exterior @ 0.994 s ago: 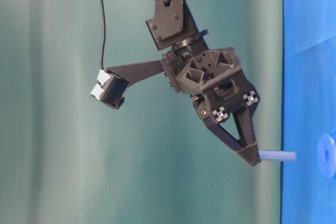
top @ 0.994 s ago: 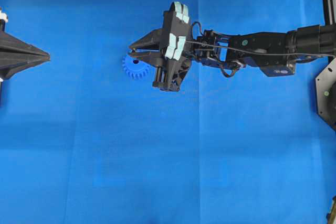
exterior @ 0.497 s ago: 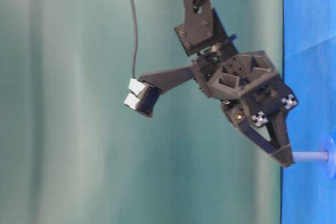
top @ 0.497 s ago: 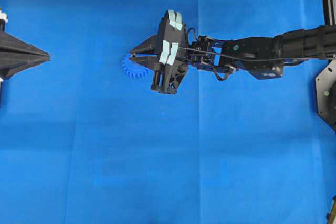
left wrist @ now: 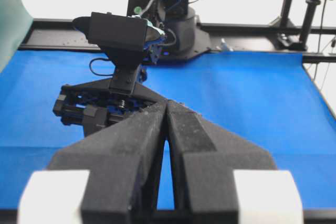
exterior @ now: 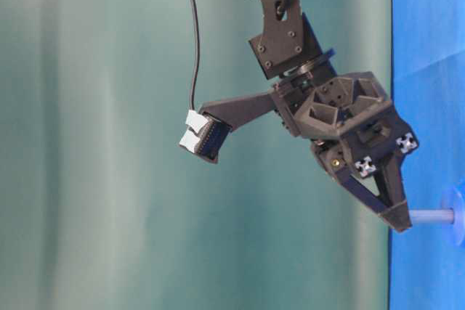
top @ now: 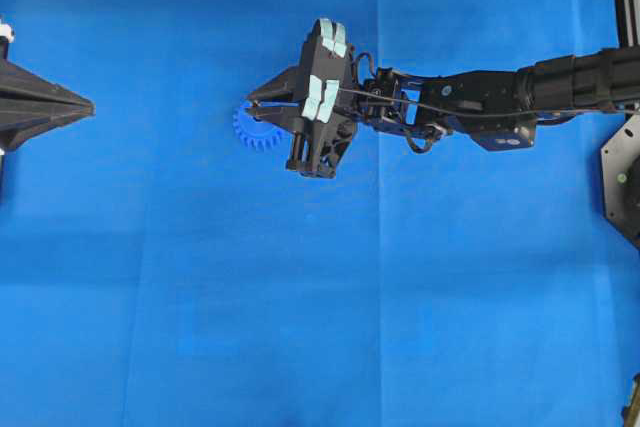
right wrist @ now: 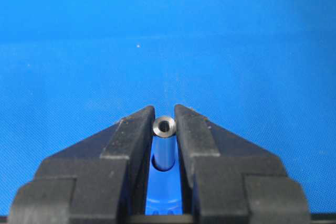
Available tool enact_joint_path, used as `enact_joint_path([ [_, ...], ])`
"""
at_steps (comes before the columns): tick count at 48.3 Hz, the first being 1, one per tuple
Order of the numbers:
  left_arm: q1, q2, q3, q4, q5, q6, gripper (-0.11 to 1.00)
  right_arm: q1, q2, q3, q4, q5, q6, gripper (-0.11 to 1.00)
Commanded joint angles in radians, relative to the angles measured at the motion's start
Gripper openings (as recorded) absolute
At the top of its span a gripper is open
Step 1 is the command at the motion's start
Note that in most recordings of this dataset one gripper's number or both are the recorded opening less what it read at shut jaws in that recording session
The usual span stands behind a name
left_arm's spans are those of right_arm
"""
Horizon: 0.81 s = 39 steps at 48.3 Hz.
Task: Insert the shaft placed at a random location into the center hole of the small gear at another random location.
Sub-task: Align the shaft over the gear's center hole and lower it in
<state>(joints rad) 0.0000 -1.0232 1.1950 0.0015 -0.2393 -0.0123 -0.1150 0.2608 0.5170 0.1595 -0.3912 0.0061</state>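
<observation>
Gripping the shaft (right wrist: pixel 164 127) tightly between its fingers, the right hand (exterior: pixel 398 217) holds its far end against the small gear (top: pixel 256 129). Left hand (left wrist: pixel 167 129) sits fully closed, holding nothing.

- We see only the front part of the small gear (top: pixel 253 128) from overhead; the right gripper (top: pixel 250 100) covers the rest.
- The center hole stays partly hidden beneath the shaft (right wrist: pixel 163 148).
- At table level, the picture's edge cuts the gear.
</observation>
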Motion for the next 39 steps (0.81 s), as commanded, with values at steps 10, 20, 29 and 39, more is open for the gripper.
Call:
enact_joint_path([
  [10,0.003,0.003,-0.009,0.000,-0.008,0.000,0.00,-0.003,0.018,-0.017,0.002,-0.023,-0.002,0.03],
  [20,0.002,0.003,-0.011,0.000,-0.008,0.000,0.00,-0.003,0.038,-0.018,0.002,-0.023,0.000,0.03],
  [29,0.002,0.003,-0.011,0.002,-0.008,0.000,0.00,-0.003,0.049,-0.018,0.002,-0.023,0.000,0.03],
  [39,0.002,0.003,-0.009,0.000,-0.005,0.002,0.00,-0.005,0.058,-0.020,0.002,-0.023,0.000,0.03],
])
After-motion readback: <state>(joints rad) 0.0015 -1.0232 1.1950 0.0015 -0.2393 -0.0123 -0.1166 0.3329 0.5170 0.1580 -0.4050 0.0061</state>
